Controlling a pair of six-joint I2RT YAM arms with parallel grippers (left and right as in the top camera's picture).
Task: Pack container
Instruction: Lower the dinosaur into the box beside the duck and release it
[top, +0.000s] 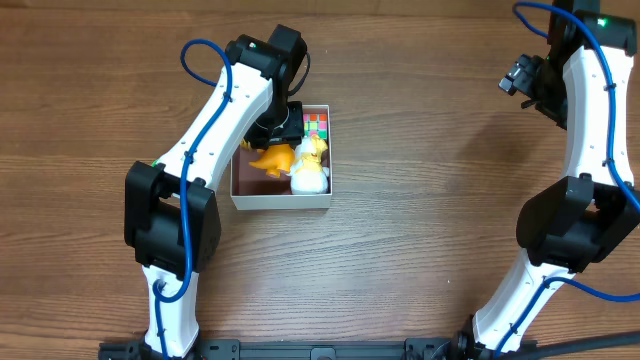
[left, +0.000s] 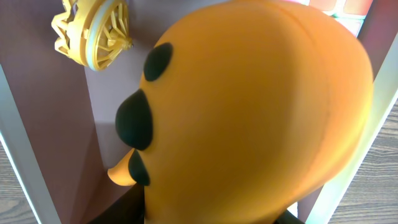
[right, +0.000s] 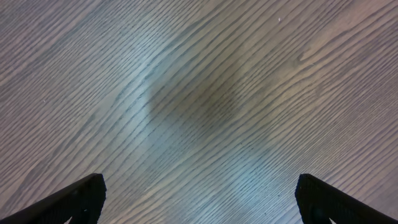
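Left arm (top: 215, 115) slants up to centre-left, left gripper (top: 272, 130) pointing down, jaws part open. Right arm (top: 590, 140) folded at right edge, right gripper (top: 520, 78) spread wide.

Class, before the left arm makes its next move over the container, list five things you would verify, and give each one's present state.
1. Orange toy inside the walls of the container: ok.
2. Left end effector gripping the orange toy: cannot tell.
3. Orange toy resting on the container floor: cannot tell.
4. Yellow toy and colour cube inside the container: ok.
5. Right end effector open over bare table, far from the container: ok.
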